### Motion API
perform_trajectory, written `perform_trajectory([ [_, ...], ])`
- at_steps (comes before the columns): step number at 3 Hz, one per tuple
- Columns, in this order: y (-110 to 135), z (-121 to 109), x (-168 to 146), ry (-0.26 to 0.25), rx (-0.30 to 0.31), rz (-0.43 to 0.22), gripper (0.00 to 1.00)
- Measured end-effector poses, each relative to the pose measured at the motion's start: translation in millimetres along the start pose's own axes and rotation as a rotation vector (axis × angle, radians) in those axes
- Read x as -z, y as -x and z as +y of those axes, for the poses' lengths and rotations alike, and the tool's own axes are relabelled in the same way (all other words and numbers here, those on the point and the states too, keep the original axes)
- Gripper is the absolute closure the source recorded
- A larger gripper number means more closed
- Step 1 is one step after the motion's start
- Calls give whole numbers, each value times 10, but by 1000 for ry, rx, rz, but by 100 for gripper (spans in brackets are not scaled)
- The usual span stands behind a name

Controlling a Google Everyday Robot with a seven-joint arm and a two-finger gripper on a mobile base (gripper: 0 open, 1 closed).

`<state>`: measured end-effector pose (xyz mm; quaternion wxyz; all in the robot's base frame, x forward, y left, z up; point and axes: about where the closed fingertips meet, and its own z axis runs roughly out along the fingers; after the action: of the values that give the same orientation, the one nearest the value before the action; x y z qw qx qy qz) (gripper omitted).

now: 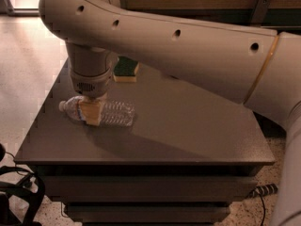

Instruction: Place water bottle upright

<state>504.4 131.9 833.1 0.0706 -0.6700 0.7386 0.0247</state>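
Note:
The water bottle [116,113] is clear ribbed plastic and lies on its side on the dark table [188,131], near the left edge. Its white cap [62,106] points left. My gripper [91,112] hangs straight down from the wrist and sits at the bottle's neck end, covering the label band. The ribbed body sticks out to the right of the gripper and the cap to the left.
A green and yellow sponge [126,69] lies at the back of the table, behind my wrist. My large arm [188,46] spans the scene from the right. Black cables [19,182] lie on the floor at the lower left.

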Motion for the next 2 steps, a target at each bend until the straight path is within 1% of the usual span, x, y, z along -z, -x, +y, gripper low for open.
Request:
perform_trajectory([
  [1,1,3,3,-2,1,-1,92],
  [2,-1,8,29,-2,7,-7,100],
])
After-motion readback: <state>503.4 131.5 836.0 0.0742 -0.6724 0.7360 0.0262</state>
